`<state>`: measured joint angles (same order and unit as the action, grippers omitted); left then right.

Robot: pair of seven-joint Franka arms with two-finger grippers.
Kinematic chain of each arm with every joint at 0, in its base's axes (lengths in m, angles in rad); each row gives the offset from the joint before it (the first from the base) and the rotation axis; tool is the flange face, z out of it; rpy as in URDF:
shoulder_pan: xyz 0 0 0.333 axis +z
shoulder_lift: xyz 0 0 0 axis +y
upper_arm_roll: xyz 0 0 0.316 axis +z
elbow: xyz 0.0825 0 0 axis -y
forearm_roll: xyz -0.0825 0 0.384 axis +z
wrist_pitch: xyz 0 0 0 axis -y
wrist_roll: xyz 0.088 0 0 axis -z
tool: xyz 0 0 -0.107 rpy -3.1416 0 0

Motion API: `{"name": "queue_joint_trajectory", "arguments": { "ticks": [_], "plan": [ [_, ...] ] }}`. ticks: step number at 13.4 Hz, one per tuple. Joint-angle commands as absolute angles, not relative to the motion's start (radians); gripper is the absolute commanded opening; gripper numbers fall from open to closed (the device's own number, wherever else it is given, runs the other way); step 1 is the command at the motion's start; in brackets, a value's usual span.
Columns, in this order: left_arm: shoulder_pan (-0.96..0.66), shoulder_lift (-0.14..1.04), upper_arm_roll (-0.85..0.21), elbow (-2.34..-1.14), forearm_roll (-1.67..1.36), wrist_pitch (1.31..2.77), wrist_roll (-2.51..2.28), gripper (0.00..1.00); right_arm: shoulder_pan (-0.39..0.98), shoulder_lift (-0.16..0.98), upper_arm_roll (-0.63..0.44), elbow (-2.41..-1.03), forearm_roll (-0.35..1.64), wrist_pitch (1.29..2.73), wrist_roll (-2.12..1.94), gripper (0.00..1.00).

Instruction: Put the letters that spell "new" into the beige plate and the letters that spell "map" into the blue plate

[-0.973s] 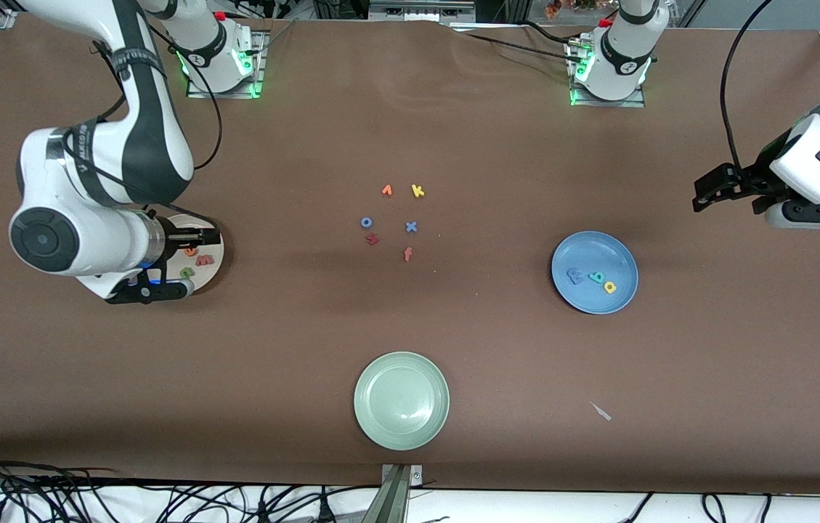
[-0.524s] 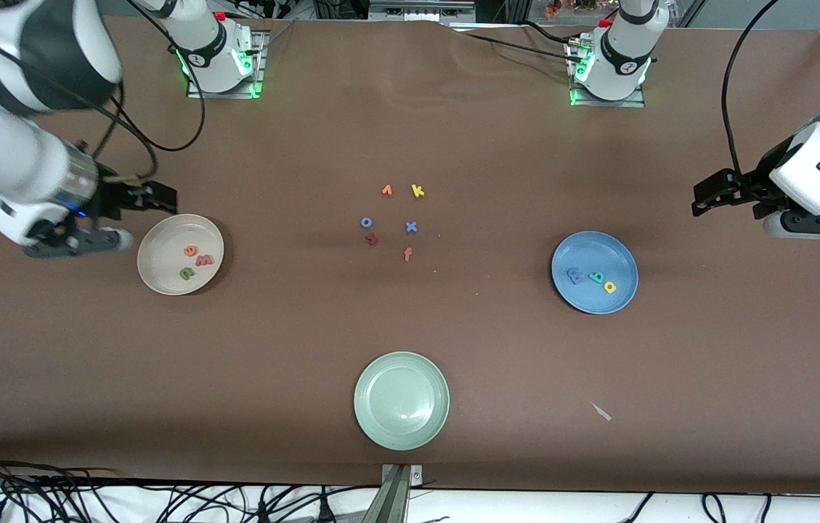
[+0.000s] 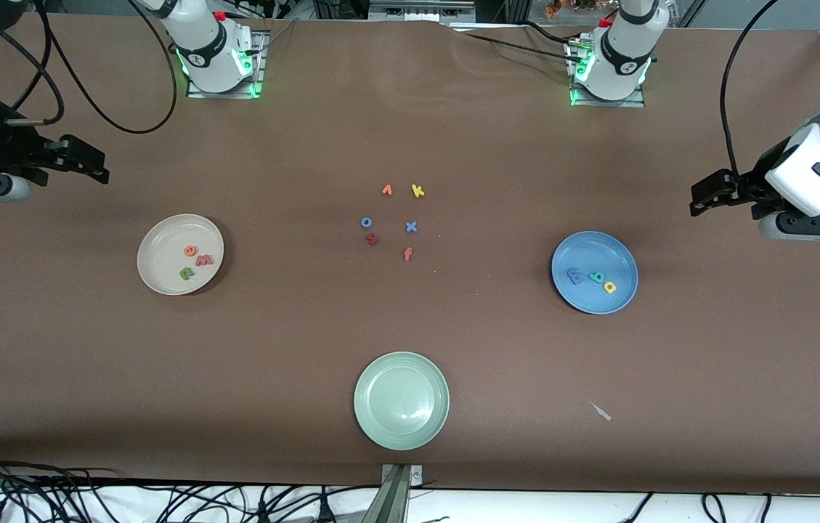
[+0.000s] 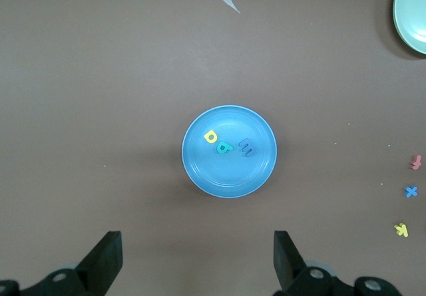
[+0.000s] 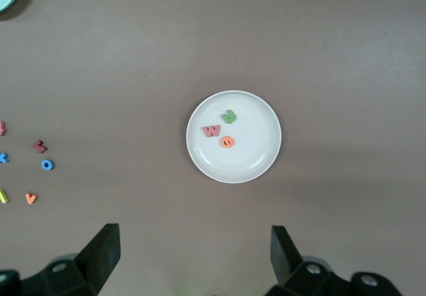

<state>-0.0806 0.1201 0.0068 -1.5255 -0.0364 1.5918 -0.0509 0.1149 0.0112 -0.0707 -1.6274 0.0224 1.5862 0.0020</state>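
The right gripper (image 3: 94, 161) hangs spread and empty over bare table at the right arm's end, at about ten o'clock from the beige plate (image 3: 155, 276); in that plate lie the green "n" (image 3: 187, 274), the orange "e" (image 3: 191, 250) and the salmon-red "w" (image 3: 205, 260), close together. With all three in, the step in hand looks like pulling clear and parking, and doing it well means keeping the arm high and away from the rim so nothing gets nudged out. At mid-table the spare letters, among them the yellow "k" (image 3: 417, 191), the blue "x" (image 3: 411, 226) and the red "f" (image 3: 407, 254), sit loose and should stay untouched, as should the pale green plate (image 3: 380, 421) at six o'clock from them. The blue plate (image 3: 584, 301) carries the blue "m" (image 3: 575, 275), the teal "a" (image 3: 599, 277) and the yellow "p" (image 3: 609, 288) in a row. The left gripper (image 3: 704, 197), spread and empty, waits over the table at two o'clock from that plate. A second ago the right gripper was low over the beige plate, hiding part of it; it has since lifted and swung out toward the table edge, while the left has hardly shifted.
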Motion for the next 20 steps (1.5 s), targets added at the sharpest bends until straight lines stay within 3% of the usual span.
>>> {"name": "queue_joint_trajectory", "arguments": {
  "ticks": [1, 20],
  "plan": [
    [-0.083, 0.135, 0.005, -1.491, -0.011, 1.568, -0.034, 1.00, 0.084, -0.025, -0.041, -1.663, 0.006, 1.614, -0.006, 1.00],
    [-0.084, 0.135, 0.005, -1.493, -0.011, 1.566, -0.034, 1.00, 0.087, -0.003, -0.048, -1.646, 0.017, 1.606, -0.002, 1.00]
  ]
}}
